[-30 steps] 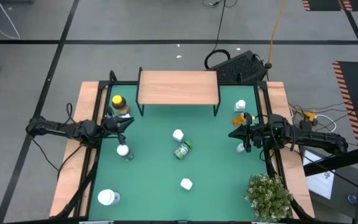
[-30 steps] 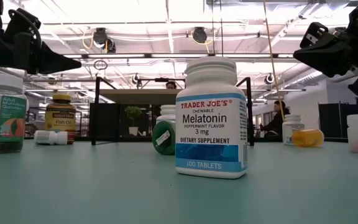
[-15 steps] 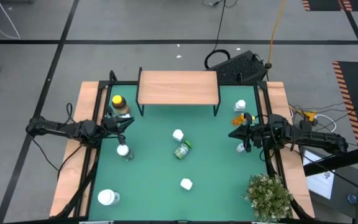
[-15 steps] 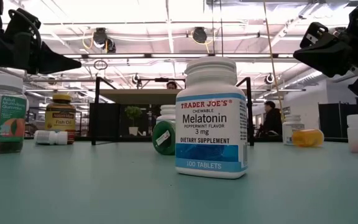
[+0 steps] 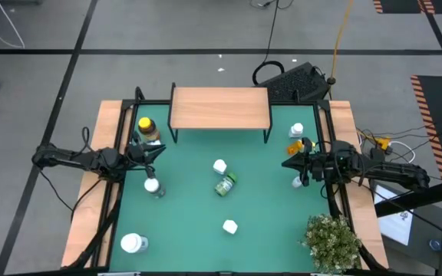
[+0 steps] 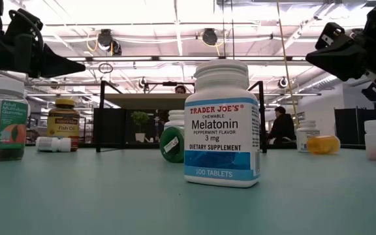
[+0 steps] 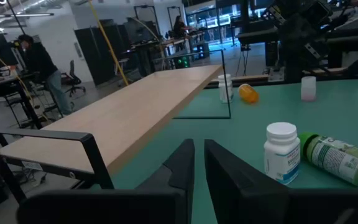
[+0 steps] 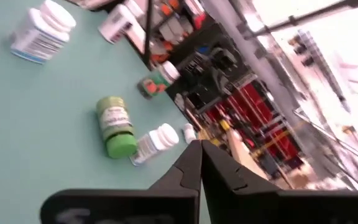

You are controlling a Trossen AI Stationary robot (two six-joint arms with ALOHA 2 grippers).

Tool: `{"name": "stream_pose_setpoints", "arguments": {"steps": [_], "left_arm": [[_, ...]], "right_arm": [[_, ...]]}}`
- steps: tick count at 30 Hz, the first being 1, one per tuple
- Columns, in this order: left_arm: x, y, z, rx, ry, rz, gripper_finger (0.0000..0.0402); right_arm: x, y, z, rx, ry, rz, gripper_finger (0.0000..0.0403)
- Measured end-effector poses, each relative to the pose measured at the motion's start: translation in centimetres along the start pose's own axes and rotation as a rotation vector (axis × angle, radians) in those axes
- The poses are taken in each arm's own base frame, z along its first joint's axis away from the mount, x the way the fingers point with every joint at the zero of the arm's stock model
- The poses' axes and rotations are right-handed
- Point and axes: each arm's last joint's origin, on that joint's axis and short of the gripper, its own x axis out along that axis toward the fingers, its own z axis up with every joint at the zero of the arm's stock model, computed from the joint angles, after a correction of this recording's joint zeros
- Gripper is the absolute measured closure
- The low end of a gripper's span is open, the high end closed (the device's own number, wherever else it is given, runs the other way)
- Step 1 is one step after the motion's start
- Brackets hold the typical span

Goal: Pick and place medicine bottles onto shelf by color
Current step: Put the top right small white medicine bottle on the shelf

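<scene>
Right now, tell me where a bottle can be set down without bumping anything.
The shelf top is completely bare. On the green mat, the patch between the shelf's legs and the upright white bottle is free. It is crowded mid-mat around the lying green bottle.

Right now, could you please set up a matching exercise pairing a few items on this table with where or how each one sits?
Things:
1. light-wood shelf on black legs
2. green bottle
3. amber bottle with yellow cap
4. leafy potted plant

Places or states:
A. lying on its side near the mat's middle
B. standing upright near the left gripper
C. spanning the table's far edge, nothing on it
D. at the near right corner

Pairs: 1-C, 2-A, 3-B, 4-D
</scene>
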Motion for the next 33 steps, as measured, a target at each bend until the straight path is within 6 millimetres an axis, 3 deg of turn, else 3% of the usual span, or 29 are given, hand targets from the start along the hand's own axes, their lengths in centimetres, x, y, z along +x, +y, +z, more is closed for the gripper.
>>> {"name": "stream_pose_setpoints", "arguments": {"steps": [9, 18, 24, 30, 33], "left_arm": [[0.0, 0.0, 0.0, 0.000, 0.000, 0.000, 0.0360], [0.0, 0.0, 0.0, 0.000, -0.001, 0.000, 0.0360], [0.0, 0.0, 0.1, -0.021, -0.007, 0.001, 0.0360], [0.0, 0.2, 0.7, 0.001, -0.061, 0.026, 0.0360], [-0.1, 0.7, 1.7, -0.009, -0.147, 0.086, 0.0360]], "right_arm": [[0.0, -0.5, 0.4, 0.234, -0.048, -0.048, 0.0403], [0.0, -0.5, 0.4, 0.246, -0.048, -0.048, 0.0403], [-0.1, -1.2, 1.1, 0.158, -0.134, -0.098, 0.0403], [-0.3, -2.1, 1.5, 0.658, -0.184, -0.216, 0.0403], [-0.4, -2.4, 1.2, 0.741, -0.123, -0.367, 0.0403]]}}
